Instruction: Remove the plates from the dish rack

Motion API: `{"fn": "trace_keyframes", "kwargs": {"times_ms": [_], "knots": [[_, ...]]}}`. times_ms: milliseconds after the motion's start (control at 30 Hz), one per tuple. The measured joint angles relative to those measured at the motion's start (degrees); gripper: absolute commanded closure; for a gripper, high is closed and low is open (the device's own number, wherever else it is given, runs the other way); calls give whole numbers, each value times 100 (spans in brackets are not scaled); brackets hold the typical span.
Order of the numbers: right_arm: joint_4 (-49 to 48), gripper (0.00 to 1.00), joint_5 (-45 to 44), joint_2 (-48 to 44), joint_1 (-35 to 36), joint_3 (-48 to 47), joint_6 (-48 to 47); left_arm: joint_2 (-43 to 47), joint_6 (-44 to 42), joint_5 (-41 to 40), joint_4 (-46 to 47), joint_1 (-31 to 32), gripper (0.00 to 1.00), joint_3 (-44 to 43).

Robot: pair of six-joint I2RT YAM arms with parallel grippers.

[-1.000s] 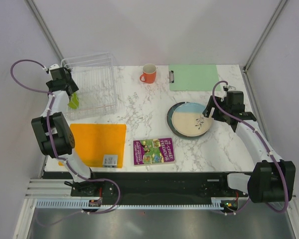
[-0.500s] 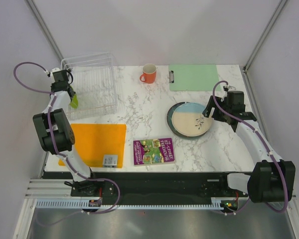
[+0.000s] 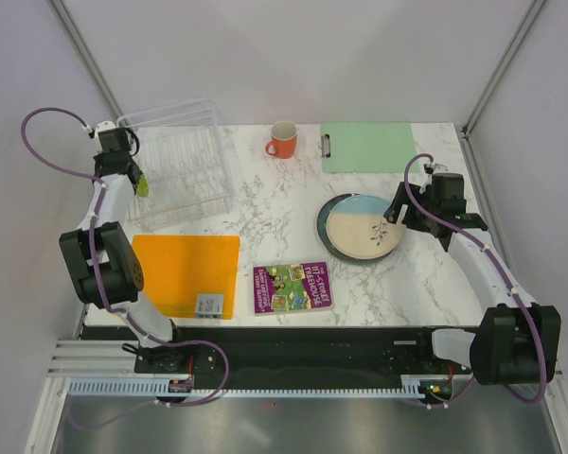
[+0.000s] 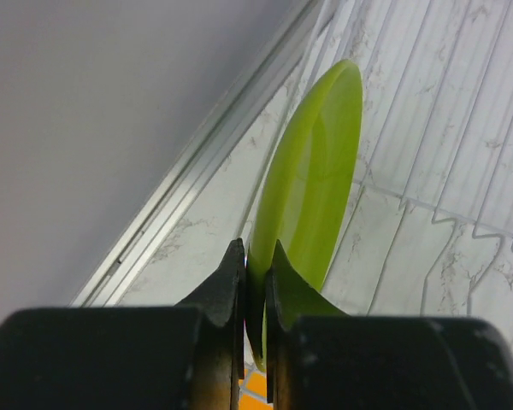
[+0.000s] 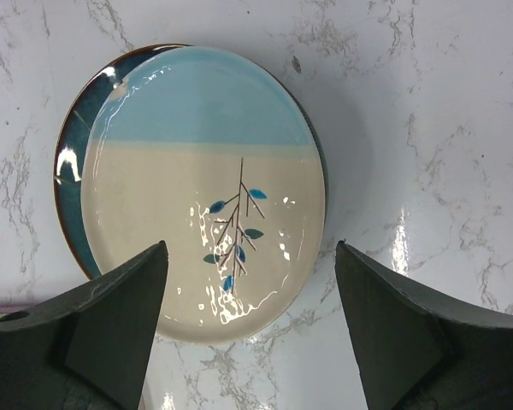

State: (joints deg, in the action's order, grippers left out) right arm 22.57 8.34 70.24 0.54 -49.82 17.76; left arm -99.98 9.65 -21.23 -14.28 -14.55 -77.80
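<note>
Dish rack (image 3: pixel 175 168) sits far left on the table, and the only plate I can see there is the small lime green plate (image 4: pixel 312 184), standing on edge at its left side. Well apart on the right, the cream-and-blue plate (image 5: pixel 203 192) lies flat on the dark teal plate (image 5: pixel 68 166), with the right gripper (image 5: pixel 250 252) above them, spread wide and empty. The left gripper (image 4: pixel 255 256) pinches the lime plate's near rim. The plate runs edge-on straight away from the fingers, so the lift likely goes up along the slots.
</note>
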Motion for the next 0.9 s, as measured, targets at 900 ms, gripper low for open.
{"fn": "trace_keyframes", "kwargs": {"times_ms": [900], "knots": [[-785,12,2131,-1585,380,83,1213,4085,2334,4183,531,1919,98,2859]]}}
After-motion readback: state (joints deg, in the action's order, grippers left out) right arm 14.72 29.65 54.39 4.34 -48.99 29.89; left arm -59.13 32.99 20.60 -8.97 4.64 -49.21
